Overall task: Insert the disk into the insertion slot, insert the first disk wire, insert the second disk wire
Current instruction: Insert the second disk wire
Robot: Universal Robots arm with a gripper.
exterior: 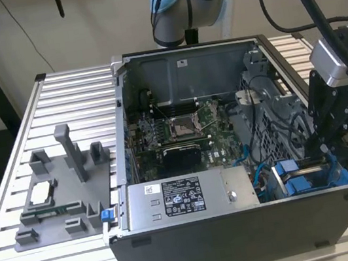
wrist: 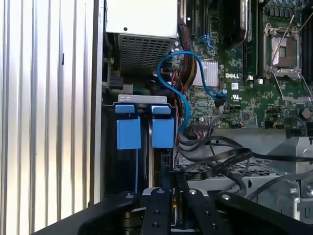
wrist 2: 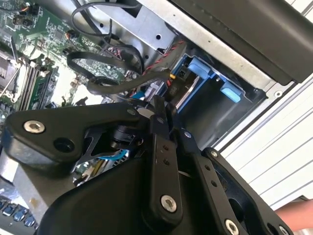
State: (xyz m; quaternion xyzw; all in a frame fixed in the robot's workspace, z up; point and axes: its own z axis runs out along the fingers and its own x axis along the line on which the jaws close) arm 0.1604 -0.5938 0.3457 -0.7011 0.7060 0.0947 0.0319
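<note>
disk (wrist: 157, 161): looks seated in the insertion slot (wrist: 146, 147), blue tabs showing
gripper (wrist: 172, 188): fingers pinched narrow at the disk's edge, probably plugging a wire in

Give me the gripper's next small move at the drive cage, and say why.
Probably a short, slow advance of the gripper straight toward the insertion slot, with no sideways drift. In the first wrist view it sits just short of the bay below the blue tabs and roughly in line with it. Loose black cables lie close beside it and could snag.
</note>
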